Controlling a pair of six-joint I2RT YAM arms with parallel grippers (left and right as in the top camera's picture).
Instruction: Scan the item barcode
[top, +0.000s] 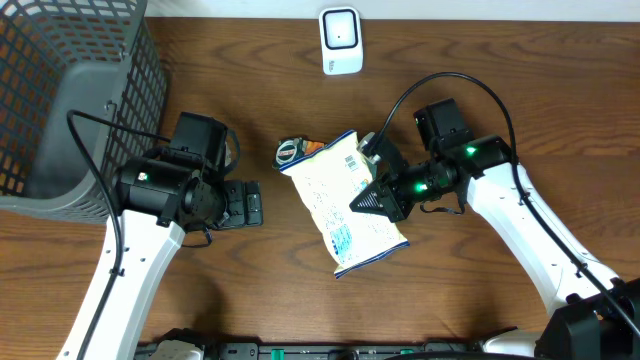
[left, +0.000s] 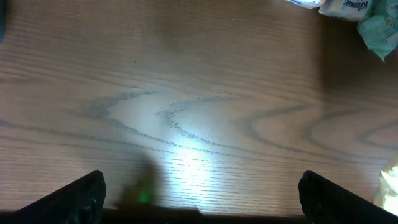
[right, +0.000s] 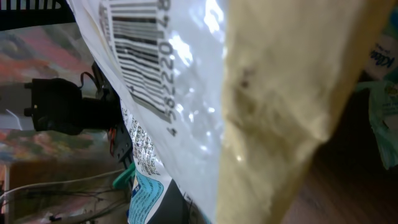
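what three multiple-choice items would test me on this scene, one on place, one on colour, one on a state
1. Where does the grey basket stand?
A. beside the right arm
B. under the bag
C. at the far left corner of the table

2. What colour is the scanner?
A. black
B. white
C. red

3. What is the right hand doing?
A. shut on the bag
B. open over bare wood
C. resting inside the basket

Answers:
1 C, the overhead view shows it in that corner.
2 B, its casing is white against the brown wood.
3 A, the hand pinches the bag's edge, and the barcode shows in the upper left of the right wrist view.
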